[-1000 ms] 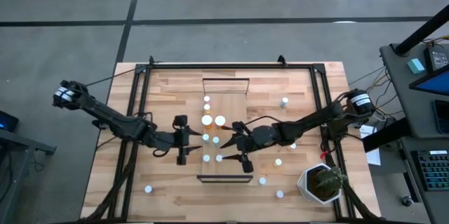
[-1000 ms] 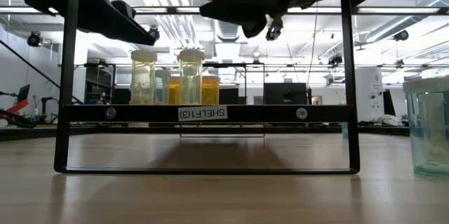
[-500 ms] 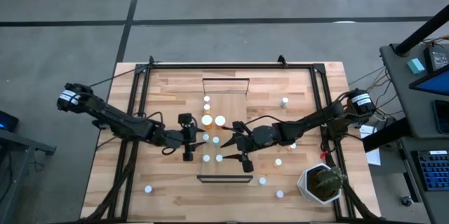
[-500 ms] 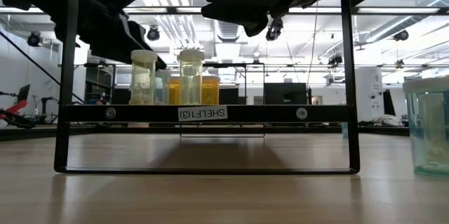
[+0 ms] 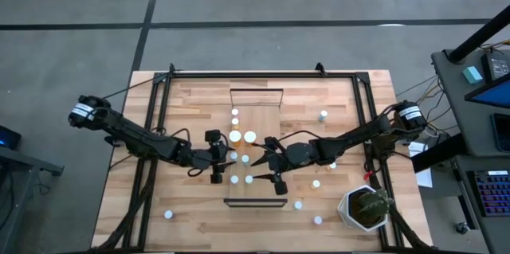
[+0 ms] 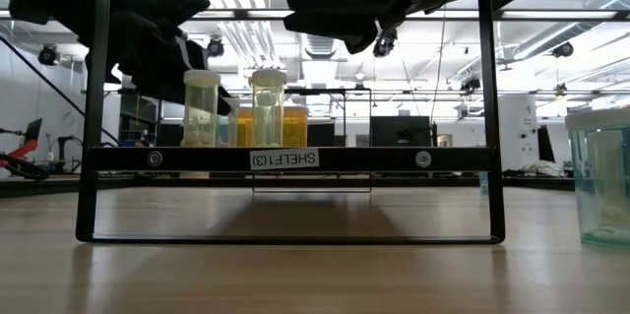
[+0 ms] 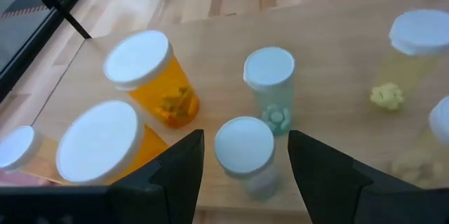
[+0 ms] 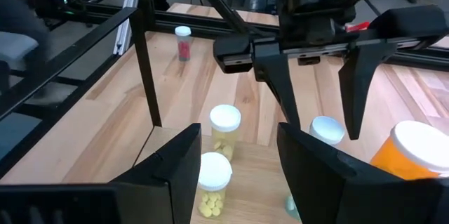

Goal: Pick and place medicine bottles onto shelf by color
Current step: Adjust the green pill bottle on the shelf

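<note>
The shelf (image 5: 259, 103) is a light-wood plank in the table's middle, and several white-capped medicine bottles stand on it. My left gripper (image 5: 229, 160) is open at the shelf's left edge. Its fingers stand on either side of a pale white-capped bottle (image 7: 244, 147) without touching it. Beyond that stands a greenish bottle (image 7: 270, 87), with two orange ones (image 7: 147, 76) on the far side. My right gripper (image 5: 261, 162) hangs open above the shelf, facing the left one, over two bottles of yellow pills (image 8: 226, 129).
Loose bottles stand on the table at the far right (image 5: 323, 115), the near left (image 5: 169, 214) and the near right (image 5: 317, 220). A potted plant (image 5: 366, 209) fills the near right corner. A dark metal frame (image 5: 159, 127) runs around the work area.
My left gripper has moved toward the table's right and down, coming in over the shelf's left edge until its open fingers flank the pale bottle. The bottles have stayed put.
</note>
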Controlling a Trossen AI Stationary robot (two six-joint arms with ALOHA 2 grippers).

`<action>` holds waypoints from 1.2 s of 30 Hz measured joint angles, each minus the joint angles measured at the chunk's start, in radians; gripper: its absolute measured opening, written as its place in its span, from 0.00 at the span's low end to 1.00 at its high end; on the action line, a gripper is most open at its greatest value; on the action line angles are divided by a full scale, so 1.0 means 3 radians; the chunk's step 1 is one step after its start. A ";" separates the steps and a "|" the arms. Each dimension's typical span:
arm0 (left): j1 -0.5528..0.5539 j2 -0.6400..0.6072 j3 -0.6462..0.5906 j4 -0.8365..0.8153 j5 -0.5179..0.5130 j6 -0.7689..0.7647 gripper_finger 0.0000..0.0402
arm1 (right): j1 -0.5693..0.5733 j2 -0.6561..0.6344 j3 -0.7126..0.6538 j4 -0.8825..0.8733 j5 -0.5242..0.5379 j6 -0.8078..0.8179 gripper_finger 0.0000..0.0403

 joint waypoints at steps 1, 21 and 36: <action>0.0000 0.0012 0.0000 0.0005 0.0000 0.0001 0.48 | 0.0000 0.0000 -0.0001 -0.0001 0.0001 0.0001 0.44; 0.0000 0.0000 0.0000 0.0004 -0.0010 -0.0188 0.28 | 0.0000 0.0001 -0.0001 -0.0013 0.0000 0.0014 0.44; -0.0011 -0.0006 0.0000 0.0008 0.0136 -0.0351 0.30 | 0.0000 0.0003 -0.0001 -0.0033 0.0000 0.0004 0.44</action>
